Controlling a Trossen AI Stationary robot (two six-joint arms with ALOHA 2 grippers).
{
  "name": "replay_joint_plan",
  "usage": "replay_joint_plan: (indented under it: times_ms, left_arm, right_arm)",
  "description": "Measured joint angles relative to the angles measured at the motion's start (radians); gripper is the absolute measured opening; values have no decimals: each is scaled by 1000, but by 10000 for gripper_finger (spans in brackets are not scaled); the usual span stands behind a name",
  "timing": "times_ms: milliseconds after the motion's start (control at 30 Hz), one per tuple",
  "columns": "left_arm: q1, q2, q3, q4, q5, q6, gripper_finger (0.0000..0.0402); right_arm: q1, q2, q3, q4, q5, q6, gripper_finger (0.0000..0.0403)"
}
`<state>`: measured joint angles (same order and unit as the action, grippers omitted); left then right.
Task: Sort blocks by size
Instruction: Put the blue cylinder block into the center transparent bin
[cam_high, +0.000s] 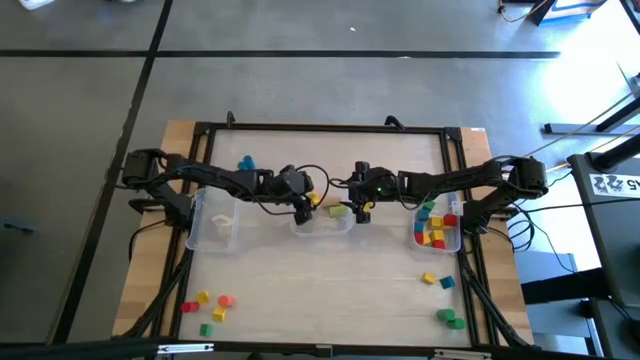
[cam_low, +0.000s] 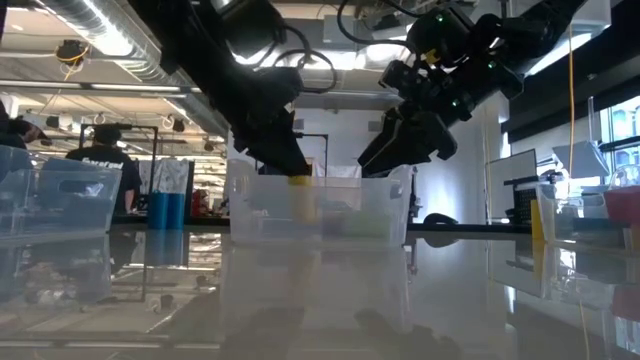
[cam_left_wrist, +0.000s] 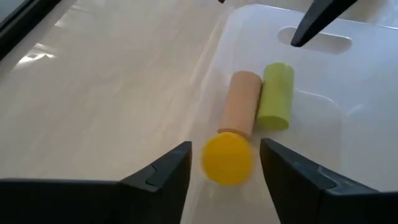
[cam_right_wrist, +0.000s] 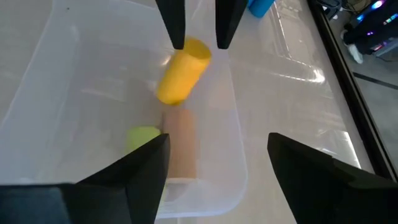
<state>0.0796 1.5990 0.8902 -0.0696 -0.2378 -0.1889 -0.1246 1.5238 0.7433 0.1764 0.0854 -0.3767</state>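
A clear middle bin (cam_high: 322, 226) holds a tan cylinder (cam_left_wrist: 241, 102) and a light green cylinder (cam_left_wrist: 276, 94), lying side by side on its floor. My left gripper (cam_left_wrist: 225, 163) stands open over the bin's left end. A yellow cylinder (cam_left_wrist: 227, 157) sits tilted and blurred between and just below its fingertips, above the tan one, with a gap on either side; it also shows in the right wrist view as the yellow cylinder (cam_right_wrist: 182, 70). My right gripper (cam_right_wrist: 217, 180) is open over the bin's right end, with nothing between its fingers.
An empty clear bin (cam_high: 215, 222) stands to the left. A bin (cam_high: 437, 228) with several coloured blocks stands to the right. Blue blocks (cam_high: 246, 162) lie behind the left arm. Loose blocks lie near the front left (cam_high: 205, 305) and front right (cam_high: 450, 316).
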Motion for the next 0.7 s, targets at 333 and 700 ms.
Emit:
replay_joint_plan:
  times_ms: [333,700]
  left_arm:
    - [8,-111,50,-148,2,45,204]
    - [60,-355,59,-427,-135,-14,199]
  right_arm:
    - [0,0,0,1,3,0,276]
    - [0,0,0,2,3,0,276]
